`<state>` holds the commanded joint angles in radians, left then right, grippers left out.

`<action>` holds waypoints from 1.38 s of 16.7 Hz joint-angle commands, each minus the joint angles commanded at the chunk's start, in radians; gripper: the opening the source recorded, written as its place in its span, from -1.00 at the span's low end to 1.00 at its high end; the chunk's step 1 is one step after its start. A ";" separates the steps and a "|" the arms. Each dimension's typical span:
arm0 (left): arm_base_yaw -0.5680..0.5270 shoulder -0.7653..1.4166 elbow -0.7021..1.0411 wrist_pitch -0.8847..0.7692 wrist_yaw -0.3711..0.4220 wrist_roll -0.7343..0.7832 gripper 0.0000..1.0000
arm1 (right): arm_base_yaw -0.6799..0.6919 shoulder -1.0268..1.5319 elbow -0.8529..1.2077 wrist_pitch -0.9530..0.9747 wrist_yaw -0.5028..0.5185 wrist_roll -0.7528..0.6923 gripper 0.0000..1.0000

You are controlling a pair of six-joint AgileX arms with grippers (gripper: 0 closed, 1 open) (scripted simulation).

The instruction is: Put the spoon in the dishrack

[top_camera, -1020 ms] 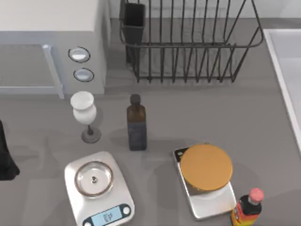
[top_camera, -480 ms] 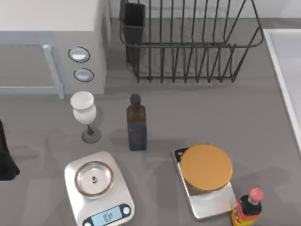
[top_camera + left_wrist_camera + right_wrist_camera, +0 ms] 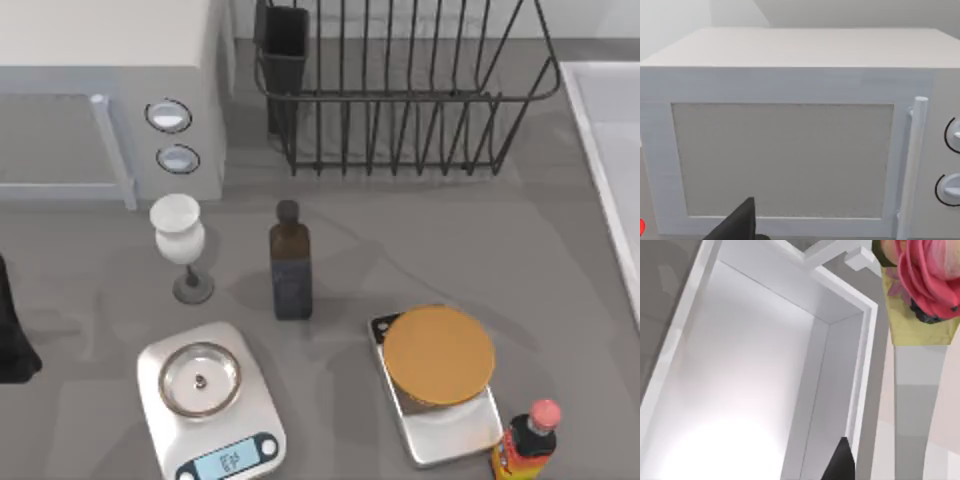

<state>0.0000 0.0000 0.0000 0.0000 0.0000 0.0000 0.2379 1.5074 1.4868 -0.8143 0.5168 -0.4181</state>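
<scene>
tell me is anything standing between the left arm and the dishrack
Yes. The left arm sits at the table's left edge, and the white microwave stands between it and the dishrack. The white goblet and dark bottle stand farther right, nearer the front.

White microwave (image 3: 110, 95) at left, goblet (image 3: 180, 240), dark bottle (image 3: 290, 262), two scales, perhaps an orange lid (image 3: 438, 355)
</scene>
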 joint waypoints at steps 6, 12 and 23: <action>0.000 0.000 0.000 0.000 0.000 0.000 1.00 | 0.564 -0.027 -0.021 0.497 0.333 0.304 -1.00; 0.000 0.000 0.000 0.000 0.000 0.000 1.00 | 0.793 -0.064 -0.047 0.778 0.535 0.444 -1.00; 0.000 0.000 0.000 0.000 0.000 0.000 1.00 | 0.712 0.097 -0.060 0.956 0.446 0.447 -1.00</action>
<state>0.0000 0.0000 0.0000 0.0000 0.0000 0.0000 0.9501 1.6041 1.4272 0.1419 0.9624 0.0287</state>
